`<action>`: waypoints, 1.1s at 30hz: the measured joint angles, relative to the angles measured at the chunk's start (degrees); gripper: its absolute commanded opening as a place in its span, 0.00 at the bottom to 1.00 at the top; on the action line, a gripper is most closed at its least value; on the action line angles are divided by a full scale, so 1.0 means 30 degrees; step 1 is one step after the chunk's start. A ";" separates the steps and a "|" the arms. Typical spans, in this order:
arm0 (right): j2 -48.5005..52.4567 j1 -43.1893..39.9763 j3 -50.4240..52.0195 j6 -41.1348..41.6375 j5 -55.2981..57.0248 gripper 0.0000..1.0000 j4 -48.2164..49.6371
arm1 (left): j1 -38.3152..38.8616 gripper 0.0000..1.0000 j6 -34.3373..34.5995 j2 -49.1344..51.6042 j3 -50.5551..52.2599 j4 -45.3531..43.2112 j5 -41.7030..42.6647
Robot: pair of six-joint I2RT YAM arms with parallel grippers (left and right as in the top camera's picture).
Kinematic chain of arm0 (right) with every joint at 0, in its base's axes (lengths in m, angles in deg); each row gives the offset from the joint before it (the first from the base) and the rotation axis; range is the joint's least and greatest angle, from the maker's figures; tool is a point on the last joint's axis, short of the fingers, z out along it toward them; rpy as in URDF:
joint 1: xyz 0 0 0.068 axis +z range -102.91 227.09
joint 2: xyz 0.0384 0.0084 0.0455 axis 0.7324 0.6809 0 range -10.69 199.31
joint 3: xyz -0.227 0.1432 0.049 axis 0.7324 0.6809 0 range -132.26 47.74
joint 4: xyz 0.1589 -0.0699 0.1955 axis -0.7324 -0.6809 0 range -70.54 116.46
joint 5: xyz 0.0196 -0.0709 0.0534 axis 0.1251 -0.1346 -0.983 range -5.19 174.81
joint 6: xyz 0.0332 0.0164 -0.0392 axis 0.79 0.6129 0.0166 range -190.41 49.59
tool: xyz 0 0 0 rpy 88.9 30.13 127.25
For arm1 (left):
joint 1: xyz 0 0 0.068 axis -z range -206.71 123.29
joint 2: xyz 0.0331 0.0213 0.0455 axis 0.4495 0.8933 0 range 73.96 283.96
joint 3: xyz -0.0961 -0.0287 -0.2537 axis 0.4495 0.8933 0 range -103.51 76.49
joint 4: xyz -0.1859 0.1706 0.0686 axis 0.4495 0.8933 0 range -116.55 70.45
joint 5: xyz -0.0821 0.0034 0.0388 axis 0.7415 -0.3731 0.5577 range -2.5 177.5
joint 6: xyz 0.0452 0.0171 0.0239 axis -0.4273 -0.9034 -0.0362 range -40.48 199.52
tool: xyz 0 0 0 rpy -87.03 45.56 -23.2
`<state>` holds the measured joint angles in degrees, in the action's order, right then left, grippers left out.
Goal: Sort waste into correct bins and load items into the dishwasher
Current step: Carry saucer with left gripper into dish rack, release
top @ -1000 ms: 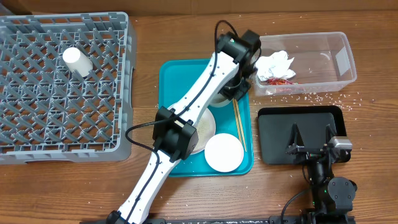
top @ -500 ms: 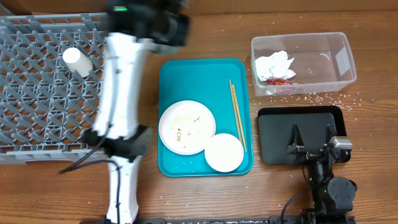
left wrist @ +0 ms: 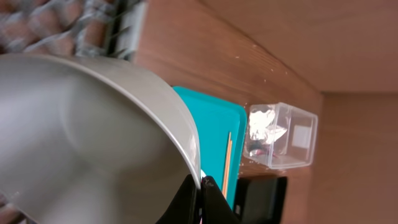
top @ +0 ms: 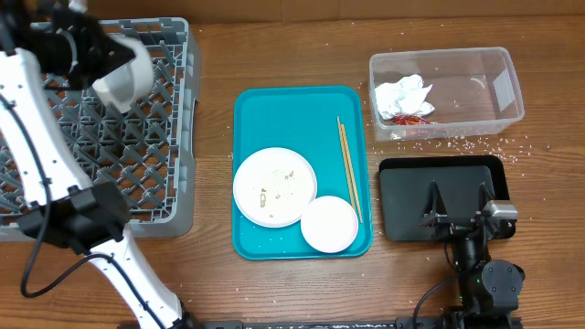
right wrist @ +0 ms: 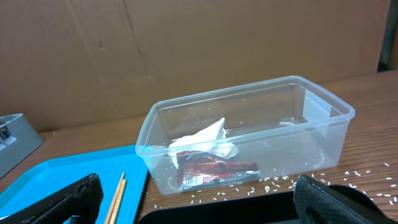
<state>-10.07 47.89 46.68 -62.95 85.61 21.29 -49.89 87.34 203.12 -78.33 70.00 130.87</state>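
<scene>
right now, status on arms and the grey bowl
Left gripper shut on grey bowl, above dish rack. Right gripper open over black tray. Nothing seen blocking.

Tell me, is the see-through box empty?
Not empty. The clear tub holds a crumpled white napkin and a red wrapper, seen through its wall in the right wrist view.

Dish rack [top: 137,146] left of middle tray [top: 274,105]; plate [top: 274,185], bowl [top: 329,224], chopsticks [top: 348,174] on it; tub [top: 510,87] behind shallow tray [top: 407,196].

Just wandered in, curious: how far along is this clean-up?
Done: napkin and red wrapper sit in the clear tub. In hand: the left tool holds a grey bowl over the rack. Left: plate, white bowl, chopsticks on the teal tray, plus scattered rice.
</scene>
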 measured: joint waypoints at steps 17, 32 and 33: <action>0.0000 0.0000 0.0000 -0.0007 0.0007 1.00 0.0007 | -0.5319 0.04 -1.0142 0.0073 1.1162 -0.0539 0.8007; 0.0000 0.0000 0.0000 -0.0015 0.0000 1.00 0.0007 | -0.5916 0.04 -1.2903 0.0073 1.1846 -0.3286 0.9267; 0.0000 0.0000 0.0000 -0.0015 0.0007 1.00 0.0007 | -0.5916 0.04 -1.2976 0.0073 1.1846 -0.3293 0.9267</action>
<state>-10.07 47.89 46.68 -62.99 85.63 21.31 -67.64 48.41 203.34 -42.79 60.12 158.68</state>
